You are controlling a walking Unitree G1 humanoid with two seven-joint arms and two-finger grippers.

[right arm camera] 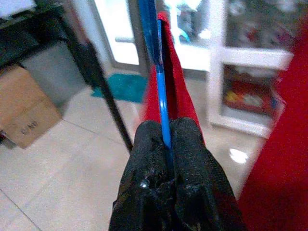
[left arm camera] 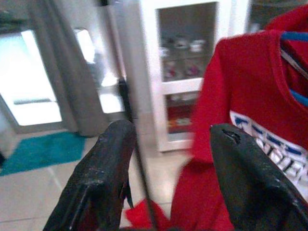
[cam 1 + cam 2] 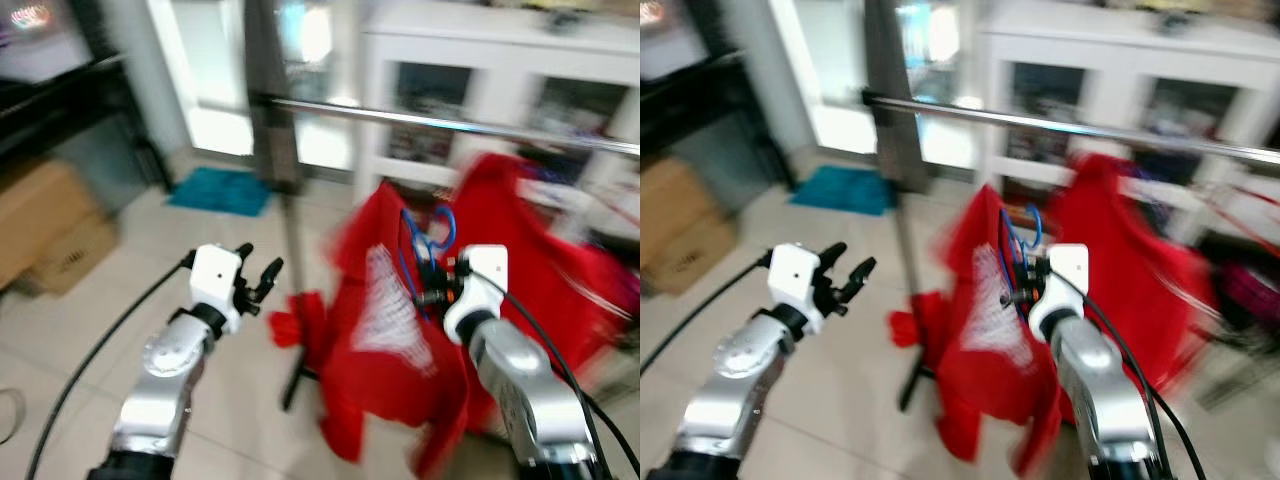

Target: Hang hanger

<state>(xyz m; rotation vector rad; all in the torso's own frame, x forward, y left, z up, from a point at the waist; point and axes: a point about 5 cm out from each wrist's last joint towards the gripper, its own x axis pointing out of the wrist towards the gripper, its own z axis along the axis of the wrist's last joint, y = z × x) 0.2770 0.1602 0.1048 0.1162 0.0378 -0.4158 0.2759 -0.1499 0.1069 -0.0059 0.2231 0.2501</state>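
The right gripper (image 1: pixel 166 144) has its fingers pressed together on the blue hanger (image 1: pixel 161 91), which carries a red T-shirt (image 3: pixel 390 350). The left gripper (image 3: pixel 258 282) is held up beside it, fingers apart and holding nothing. Behind them the metal clothes rail (image 3: pixel 440 123) crosses above, with another red garment (image 3: pixel 540 250) near it.

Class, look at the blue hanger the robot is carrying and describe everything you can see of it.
The blue hanger looks like thin, smooth plastic or coated wire. The right gripper pinches it between shut black fingers. A red T-shirt with white print hangs on it, and its curved blue hook rises above the collar. It is held up in front of the robot, below the silver rail and not yet hooked on. Blur hides finer detail.
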